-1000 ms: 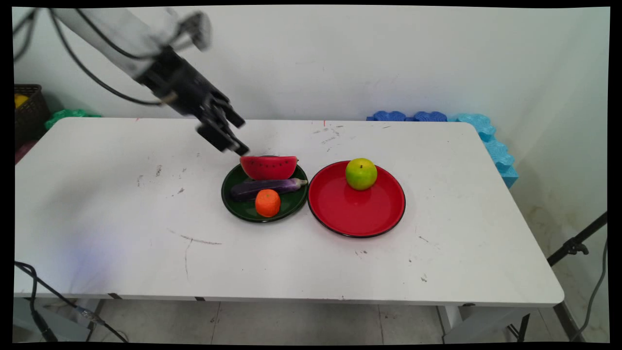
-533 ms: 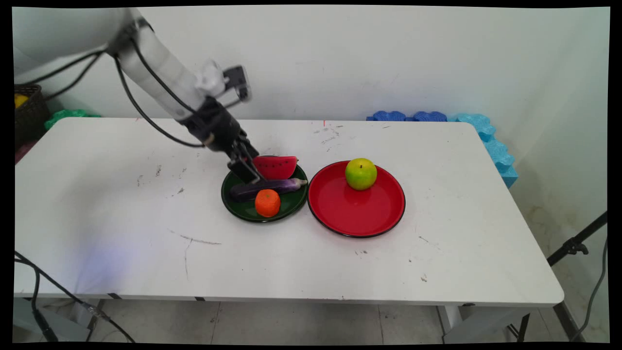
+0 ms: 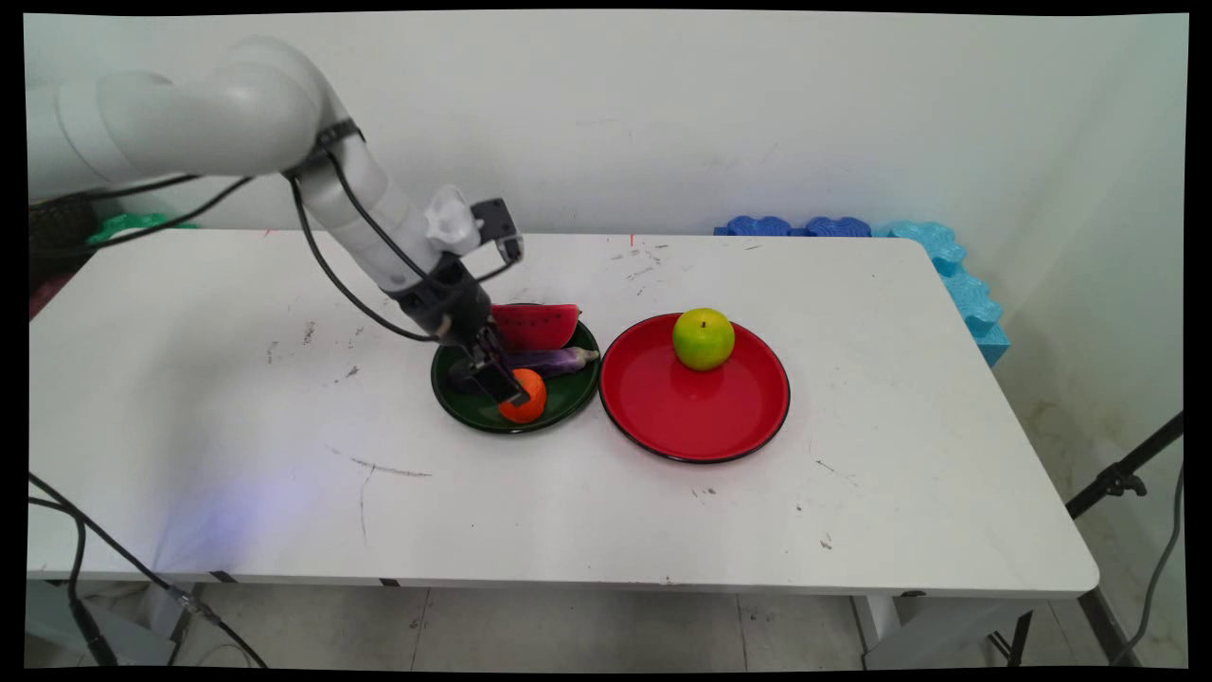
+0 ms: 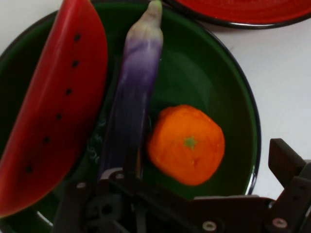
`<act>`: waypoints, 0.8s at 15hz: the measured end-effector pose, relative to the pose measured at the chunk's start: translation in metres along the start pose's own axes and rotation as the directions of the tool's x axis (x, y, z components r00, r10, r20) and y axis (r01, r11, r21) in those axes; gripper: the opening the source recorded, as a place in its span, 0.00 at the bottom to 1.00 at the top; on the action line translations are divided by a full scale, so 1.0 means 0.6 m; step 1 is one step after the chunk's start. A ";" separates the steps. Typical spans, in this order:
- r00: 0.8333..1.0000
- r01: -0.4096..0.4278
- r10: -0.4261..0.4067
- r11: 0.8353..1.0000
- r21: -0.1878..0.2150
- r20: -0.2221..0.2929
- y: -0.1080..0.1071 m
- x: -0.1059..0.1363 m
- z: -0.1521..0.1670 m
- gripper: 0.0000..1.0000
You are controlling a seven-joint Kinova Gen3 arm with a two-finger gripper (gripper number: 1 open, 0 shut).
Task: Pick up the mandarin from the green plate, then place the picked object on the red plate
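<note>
From the main view, the end effector [image 3: 500,381] hangs low over the green plate [image 3: 454,393] near the middle of the bench [image 3: 237,426], its tip just at the 9 o'clock side of the orange [image 3: 528,398], which sits at the plate's 6 o'clock. An eggplant [image 3: 559,359] lies across the plate's middle and a watermelon slice [image 3: 535,325] stands at its 12 o'clock rim. Just beside the green plate, at its 3 o'clock, is a red plate [image 3: 696,417] with a green apple [image 3: 704,338] at its 12 o'clock. In the hand view, the orange [image 4: 186,144] lies close ahead of the end effector [image 4: 194,194], between its spread fingers [image 4: 285,160], with the eggplant [image 4: 133,92] touching its 9 o'clock side and the watermelon slice [image 4: 53,102] beyond that. The fingers stand apart and clasp nothing.
</note>
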State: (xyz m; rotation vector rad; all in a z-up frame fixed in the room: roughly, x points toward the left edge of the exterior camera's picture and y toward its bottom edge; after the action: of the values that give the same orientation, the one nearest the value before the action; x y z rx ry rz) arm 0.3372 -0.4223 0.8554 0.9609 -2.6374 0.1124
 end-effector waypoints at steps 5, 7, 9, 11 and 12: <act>1.000 0.009 -0.009 1.000 0.014 0.009 -0.001 0.005 0.046 1.00; 1.000 0.010 -0.010 1.000 0.021 0.007 -0.002 0.008 0.058 1.00; 1.000 0.011 -0.011 1.000 0.026 0.005 -0.003 0.010 0.068 0.00; 1.000 0.009 -0.009 0.999 0.031 0.004 -0.004 0.012 0.075 0.00; 1.000 0.008 -0.008 0.999 0.032 0.004 -0.004 0.013 0.078 0.00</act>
State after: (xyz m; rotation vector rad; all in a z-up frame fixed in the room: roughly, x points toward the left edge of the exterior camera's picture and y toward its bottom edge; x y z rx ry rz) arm 0.3200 -0.4377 0.8139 0.9827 -2.6426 0.1507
